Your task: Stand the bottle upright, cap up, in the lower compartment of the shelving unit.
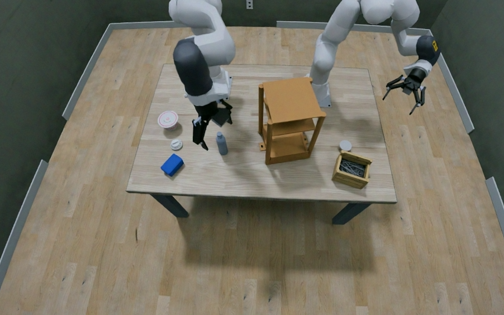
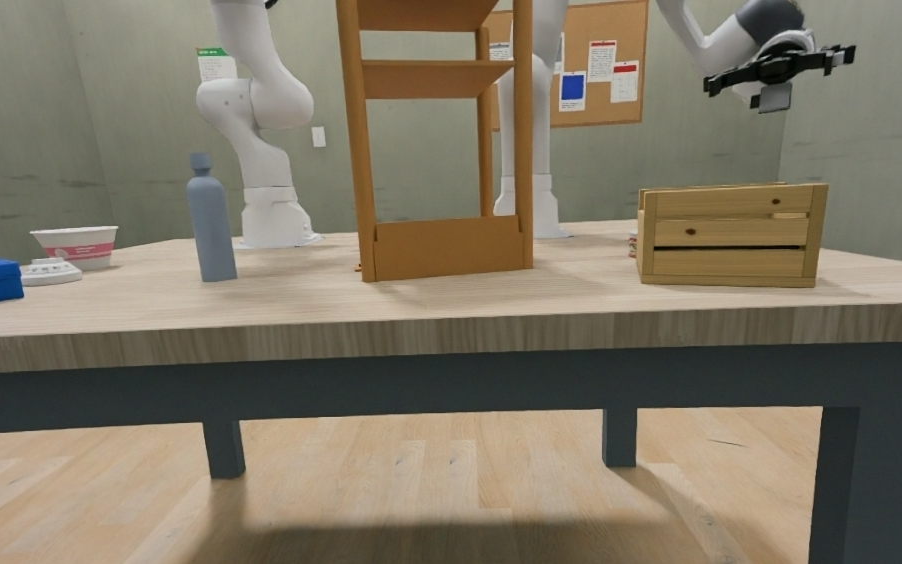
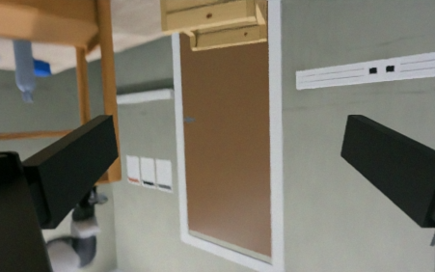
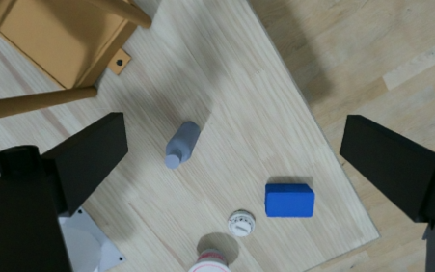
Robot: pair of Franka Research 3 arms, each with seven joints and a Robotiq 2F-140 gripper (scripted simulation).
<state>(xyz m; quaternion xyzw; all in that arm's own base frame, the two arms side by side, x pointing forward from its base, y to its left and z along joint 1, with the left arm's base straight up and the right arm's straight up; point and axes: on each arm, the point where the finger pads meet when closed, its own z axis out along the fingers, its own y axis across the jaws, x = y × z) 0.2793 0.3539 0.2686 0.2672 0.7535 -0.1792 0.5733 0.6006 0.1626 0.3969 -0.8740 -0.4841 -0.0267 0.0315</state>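
Observation:
The blue-grey bottle [image 1: 222,145] [image 2: 210,227] [image 3: 23,65] [image 4: 185,140] stands upright, cap up, on the table beside the shelving unit. The orange-brown shelving unit [image 1: 295,98] [image 4: 121,36] has a low front lip [image 2: 447,248]. Its lower compartment's floor [image 1: 288,143] shows no object. My right gripper [image 1: 218,134] [image 4: 233,133] is open and empty, high above the bottle; in the right wrist view the bottle is left of the middle between the fingers. My left gripper [image 1: 397,105] [image 2: 779,70] [image 3: 230,136] is open and empty, raised beyond the table's right side in the top view.
A blue box [image 1: 172,164] [image 4: 289,201], a white dial [image 1: 176,144] [image 4: 241,223] and a white-pink tub [image 1: 167,119] [image 2: 83,248] are left of the bottle in the top view. A wooden crate [image 2: 731,234] of nails and a round can [image 1: 345,145] are right of the unit.

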